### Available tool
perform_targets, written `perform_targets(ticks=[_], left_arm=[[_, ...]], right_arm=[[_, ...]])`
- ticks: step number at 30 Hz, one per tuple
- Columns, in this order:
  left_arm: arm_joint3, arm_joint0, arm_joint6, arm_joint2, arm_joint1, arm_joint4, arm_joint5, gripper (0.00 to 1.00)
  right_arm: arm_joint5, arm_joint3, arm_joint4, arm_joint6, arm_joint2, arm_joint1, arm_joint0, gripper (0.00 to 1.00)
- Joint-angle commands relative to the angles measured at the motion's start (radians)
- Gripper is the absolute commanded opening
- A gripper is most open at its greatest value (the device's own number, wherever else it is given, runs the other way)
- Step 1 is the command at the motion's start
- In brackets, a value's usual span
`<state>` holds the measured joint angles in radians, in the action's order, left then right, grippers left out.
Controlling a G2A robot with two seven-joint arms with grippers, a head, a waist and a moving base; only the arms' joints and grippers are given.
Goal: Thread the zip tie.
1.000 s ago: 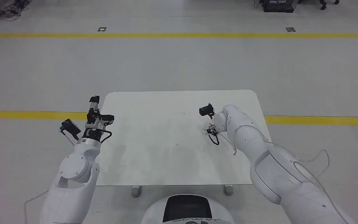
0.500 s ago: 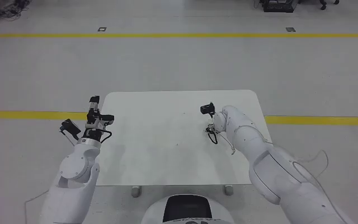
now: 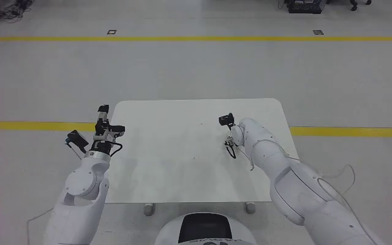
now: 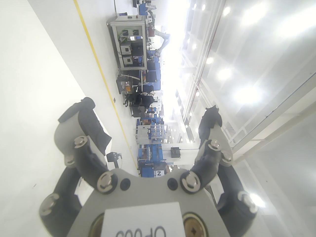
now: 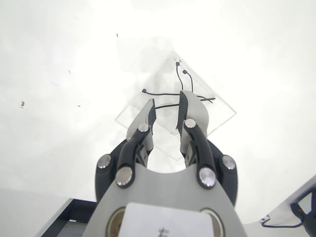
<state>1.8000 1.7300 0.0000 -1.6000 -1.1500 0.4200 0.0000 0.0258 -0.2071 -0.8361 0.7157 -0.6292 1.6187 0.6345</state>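
Several black zip ties [image 5: 160,94] lie crossed on a clear square tray [image 5: 223,117] on the white table [image 3: 171,159]. My right gripper [image 5: 166,102] hangs just above them, open, with one tie running across the gap between its fingertips and nothing gripped. In the top view the ties [image 3: 231,148] can't be made out beside the right wrist [image 3: 236,131]. My left gripper [image 3: 109,121] is held at the table's left edge, far from the ties. The left gripper [image 4: 148,109] is open, holds nothing and faces the room.
The table around the tray is bare apart from a few small dark specks [image 5: 22,104]. Its right corner and edge [image 3: 288,131] lie close behind the right arm. Beyond the table is open floor with yellow lines [image 3: 184,38].
The right arm has shifted slightly left, toward the zip ties. The left arm has not moved.
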Motion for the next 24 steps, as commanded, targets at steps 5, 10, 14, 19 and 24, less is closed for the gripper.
perform_targets(ticks=[5, 10, 14, 19, 24], left_arm=[[0.0, 0.0, 0.0, 0.0, 0.0, 0.0, 0.0, 1.0], [0.0, 0.0, 0.0, 0.0, 0.0, 0.0, 0.0, 1.0], [0.0, 0.0, 0.0, 0.0, 0.0, 0.0, 0.0, 1.0], [0.0, 0.0, 0.0, 0.0, 0.0, 0.0, 0.0, 1.0], [0.0, 0.0, 0.0, 0.0, 0.0, 0.0, 0.0, 1.0]], right_arm=[[-0.023, 0.013, -0.01, -0.014, -0.001, 0.005, 0.001, 0.2], [-0.037, 0.016, -0.026, -0.038, 0.002, 0.009, 0.007, 0.19], [-0.036, 0.024, -0.028, -0.041, 0.0, 0.011, 0.009, 0.19], [-0.035, 0.032, -0.03, -0.037, -0.003, 0.013, 0.009, 0.2], [-0.033, 0.037, -0.031, -0.032, -0.006, 0.014, 0.011, 0.21]])
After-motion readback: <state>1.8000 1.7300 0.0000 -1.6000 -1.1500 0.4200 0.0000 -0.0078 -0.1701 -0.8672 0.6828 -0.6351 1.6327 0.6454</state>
